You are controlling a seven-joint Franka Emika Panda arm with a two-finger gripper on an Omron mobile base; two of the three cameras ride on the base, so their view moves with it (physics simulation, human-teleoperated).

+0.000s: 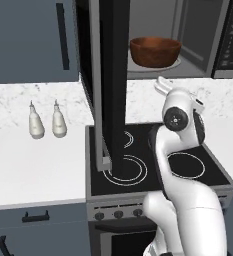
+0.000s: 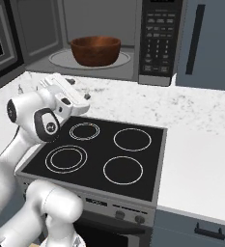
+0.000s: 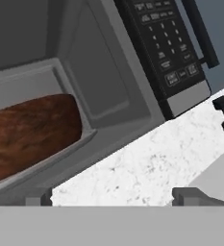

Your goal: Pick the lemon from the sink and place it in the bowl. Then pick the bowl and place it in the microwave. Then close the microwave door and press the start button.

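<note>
The bowl (image 2: 95,50) sat inside the microwave (image 2: 152,41), on the round turntable (image 2: 58,60) in the grey cavity, and my fingers (image 3: 113,196) stood spread wide with nothing between them. In my hand view the two finger tips rose far apart, one below the bowl, the other below the black keypad strip (image 3: 164,45), with speckled white wall behind the gap. The bowl's reddish-brown wall filled the left of that view, resting on the cavity floor just left of the microwave's inner side wall.

The microwave door (image 1: 110,85) hung wide open, a tall dark panel swung out from the microwave's left side over the stove (image 2: 104,152). The stove lay directly below and in front of the microwave, a black glass top with four ring burners and a row of knobs (image 2: 128,216) along its front edge. White marble tabletop ran on both sides of the stove. Left of the open door, two pale bottles (image 1: 47,121) stood side by side on the tabletop, near the wall. Dark blue-grey cabinets (image 2: 205,43) flanked the microwave. Whether the lemon lay in the bowl I could not tell.
</note>
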